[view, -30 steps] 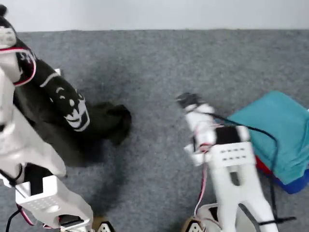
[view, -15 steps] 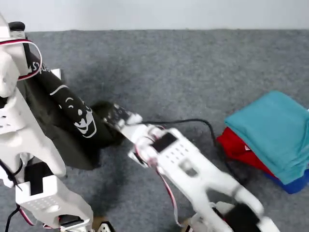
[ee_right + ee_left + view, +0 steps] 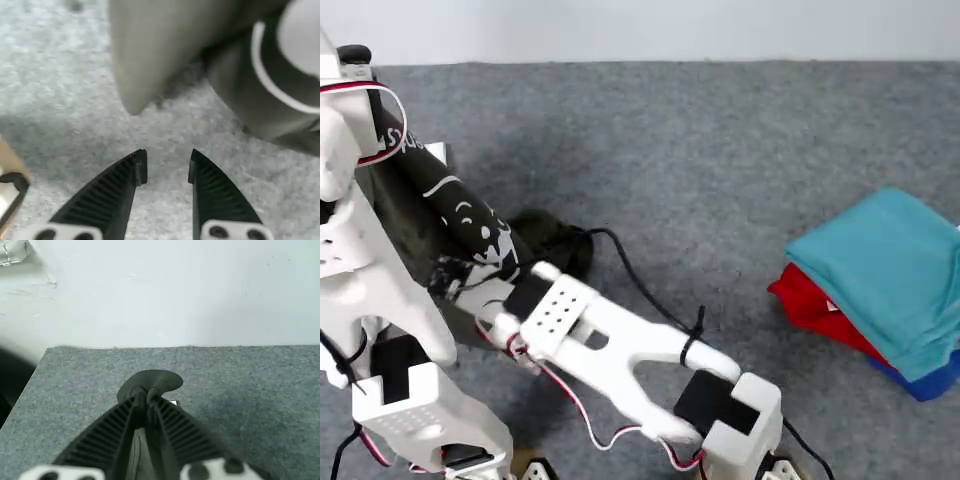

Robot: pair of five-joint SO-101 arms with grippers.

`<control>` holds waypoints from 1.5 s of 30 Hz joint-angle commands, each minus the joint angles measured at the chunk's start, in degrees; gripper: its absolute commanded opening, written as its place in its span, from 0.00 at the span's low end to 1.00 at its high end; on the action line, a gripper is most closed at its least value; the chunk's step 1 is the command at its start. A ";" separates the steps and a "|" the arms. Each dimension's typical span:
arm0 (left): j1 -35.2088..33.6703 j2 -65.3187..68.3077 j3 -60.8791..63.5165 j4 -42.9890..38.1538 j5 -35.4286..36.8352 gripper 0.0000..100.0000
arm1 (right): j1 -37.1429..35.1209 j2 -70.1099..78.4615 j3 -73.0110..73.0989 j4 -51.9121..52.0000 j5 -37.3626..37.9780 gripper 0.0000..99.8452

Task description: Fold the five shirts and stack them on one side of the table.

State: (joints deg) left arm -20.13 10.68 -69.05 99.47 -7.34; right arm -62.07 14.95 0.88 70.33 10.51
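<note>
Shirt (image 3: 470,240) black, white graphic print, hanging bunched from left end effector (image 3: 148,401)

Counter (image 3: 720,150) top is grey felt-like cloth, rough short nap, fully matt; wall (image 3: 175,290) behind is smooth white paint. Black shirt (image 3: 415,225) is soft matt cloth with a flat white print, and the teal shirt (image 3: 890,270), red shirt (image 3: 810,300) and blue shirt (image 3: 930,380) at right look like the same matt cloth. Left arm (image 3: 360,290) and right arm (image 3: 610,350) are smooth white plastic with a slight sheen; left hand (image 3: 149,402) and right hand (image 3: 165,167) are black ribbed plastic, matt.
</note>
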 commanded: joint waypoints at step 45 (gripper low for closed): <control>-0.18 -1.85 0.13 1.05 0.35 0.01 | 22.90 -5.58 -7.03 11.82 5.71 0.01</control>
State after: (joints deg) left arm -20.13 10.68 -69.05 99.47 -7.34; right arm -43.78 14.07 -4.40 79.38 15.52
